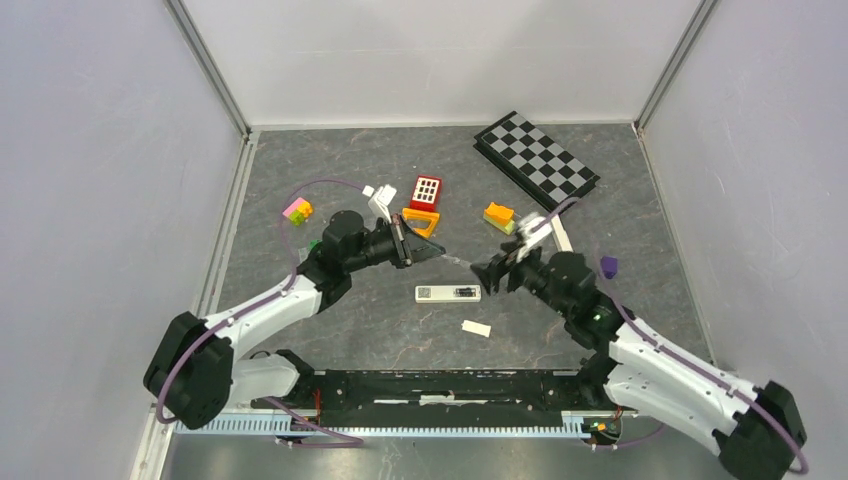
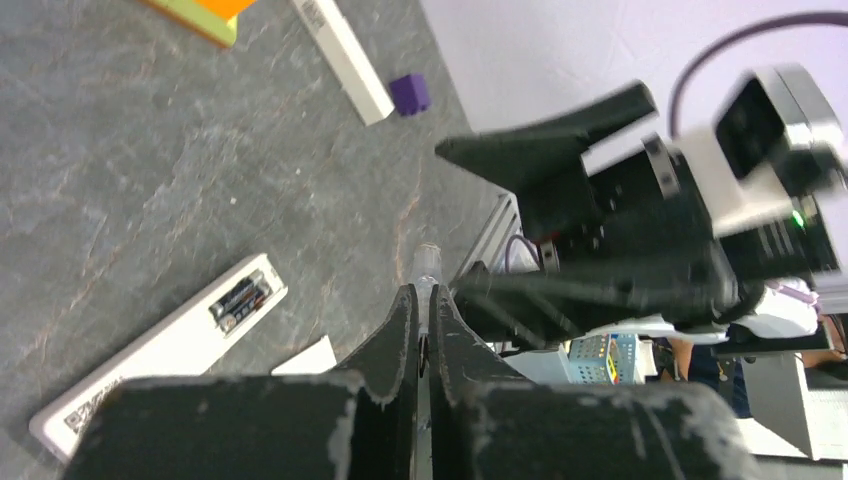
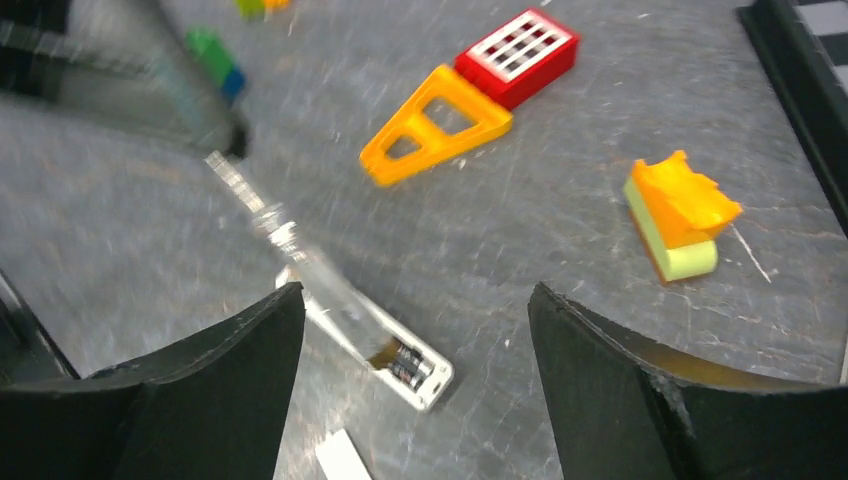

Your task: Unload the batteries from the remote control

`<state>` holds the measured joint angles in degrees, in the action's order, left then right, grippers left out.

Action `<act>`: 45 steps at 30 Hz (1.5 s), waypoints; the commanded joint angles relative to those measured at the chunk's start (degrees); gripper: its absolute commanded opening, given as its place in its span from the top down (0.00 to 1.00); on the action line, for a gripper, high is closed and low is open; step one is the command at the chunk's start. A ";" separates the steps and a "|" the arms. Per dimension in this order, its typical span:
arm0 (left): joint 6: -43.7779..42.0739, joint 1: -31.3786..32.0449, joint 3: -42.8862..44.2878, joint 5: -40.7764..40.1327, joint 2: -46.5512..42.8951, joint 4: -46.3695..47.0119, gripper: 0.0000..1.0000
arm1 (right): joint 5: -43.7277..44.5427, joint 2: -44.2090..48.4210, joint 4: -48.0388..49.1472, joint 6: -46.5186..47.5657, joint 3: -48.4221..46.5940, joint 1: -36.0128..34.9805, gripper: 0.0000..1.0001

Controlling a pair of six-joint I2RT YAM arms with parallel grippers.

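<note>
- Left arm stretches inward, its pincer (image 1: 405,243) clamped on a thin grey rod-like tool (image 3: 255,205).
- Right pincer (image 3: 415,300) gapes wide, gripping nothing.
- Dark slim batteries (image 3: 405,365) sit in the white remote (image 1: 432,293), between both pincers.

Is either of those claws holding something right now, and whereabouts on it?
The left gripper pinches a thin, pale rod-like tool near one end, the rest jutting out free. The right gripper is open, holding nothing.

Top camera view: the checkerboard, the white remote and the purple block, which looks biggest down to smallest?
1. Checkerboard, by far the largest.
2. White remote, long and narrow.
3. Purple block, clearly the smallest.
</note>
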<state>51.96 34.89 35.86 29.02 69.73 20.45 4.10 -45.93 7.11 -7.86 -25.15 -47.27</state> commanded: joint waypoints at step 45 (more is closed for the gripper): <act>9.82 0.31 -4.98 10.11 1.32 41.07 0.98 | -37.02 -12.18 57.73 -53.05 9.66 18.07 0.57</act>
<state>60.12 35.00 29.61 38.04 70.94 56.80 -32.97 -57.76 61.84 -61.06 -13.61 -29.15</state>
